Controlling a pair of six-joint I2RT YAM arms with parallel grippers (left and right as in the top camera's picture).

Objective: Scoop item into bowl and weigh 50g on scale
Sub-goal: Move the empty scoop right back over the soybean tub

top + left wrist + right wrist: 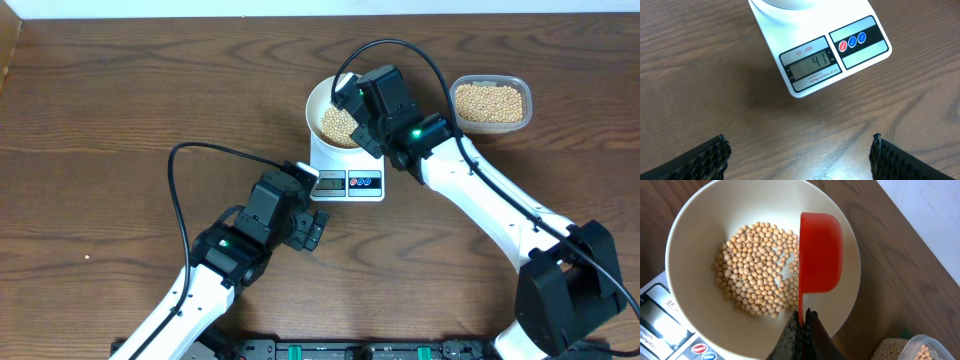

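Pale tan round beans pooled in white bowl; red scoop over.

Bright, even light, soft shadows, mild glare on wood; frames sharp.

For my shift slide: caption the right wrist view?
Right gripper holds a red scoop above beans in the white bowl on the scale.

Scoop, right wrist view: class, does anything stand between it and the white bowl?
Nothing visible does. The red scoop, held by its handle in the right gripper, hangs directly over the open bowl, with only beans below.
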